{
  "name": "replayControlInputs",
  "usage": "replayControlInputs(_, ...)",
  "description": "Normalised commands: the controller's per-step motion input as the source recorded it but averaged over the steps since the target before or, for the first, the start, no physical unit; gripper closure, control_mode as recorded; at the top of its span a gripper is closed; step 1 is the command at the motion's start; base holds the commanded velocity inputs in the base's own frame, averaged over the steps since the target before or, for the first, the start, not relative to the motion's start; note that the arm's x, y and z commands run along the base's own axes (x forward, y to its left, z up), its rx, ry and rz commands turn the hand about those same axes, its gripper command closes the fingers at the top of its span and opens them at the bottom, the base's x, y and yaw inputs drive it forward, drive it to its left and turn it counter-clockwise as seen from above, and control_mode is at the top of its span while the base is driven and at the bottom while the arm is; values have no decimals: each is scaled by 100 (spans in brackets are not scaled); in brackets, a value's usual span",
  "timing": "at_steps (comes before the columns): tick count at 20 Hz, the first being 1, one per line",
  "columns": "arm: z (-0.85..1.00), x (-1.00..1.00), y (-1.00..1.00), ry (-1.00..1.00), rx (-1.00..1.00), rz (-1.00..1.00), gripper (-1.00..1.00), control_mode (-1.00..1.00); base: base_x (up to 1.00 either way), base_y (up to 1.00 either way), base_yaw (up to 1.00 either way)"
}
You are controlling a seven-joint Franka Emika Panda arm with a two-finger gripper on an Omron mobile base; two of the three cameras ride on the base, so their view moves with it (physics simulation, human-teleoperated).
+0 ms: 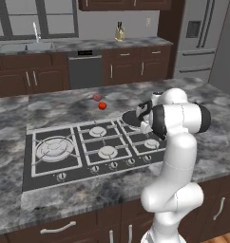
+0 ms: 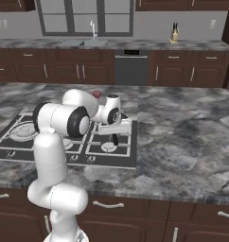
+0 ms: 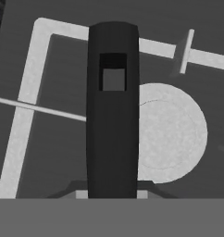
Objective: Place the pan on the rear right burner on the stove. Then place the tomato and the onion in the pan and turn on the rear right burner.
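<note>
The pan shows as a dark shallow disc over the rear right part of the stove, partly behind my arm. My gripper is shut on its short black handle, which runs up the middle of the hand view with a square hole near its tip. A silvery burner cap and grey grate bars lie below the handle. The rear right burner is hidden under the pan. The tomato and the onion lie on the counter just behind the stove. In the right base view the gripper hangs over the stove's right side, beyond which the onion peeks out.
The large multi-ring burner is at the stove's left, and a row of knobs runs along its near edge. Marble counter stretches to the right. A far counter holds a sink and a knife block.
</note>
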Motion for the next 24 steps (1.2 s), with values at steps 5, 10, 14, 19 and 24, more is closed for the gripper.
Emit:
replayControlInputs(5,0,0,0,0,0,0,100,-100,0,0,0)
replayControlInputs(10,0,0,0,0,0,0,-100,-100,0,0,0)
replayControlInputs(14,0,0,0,0,0,0,-100,-100,0,0,0)
replayControlInputs(19,20,-17,-5,-1,0,0,-100,-100,0,0,0)
replayControlInputs(24,66,-52,0,-14,0,2,-100,-100,0,0,0)
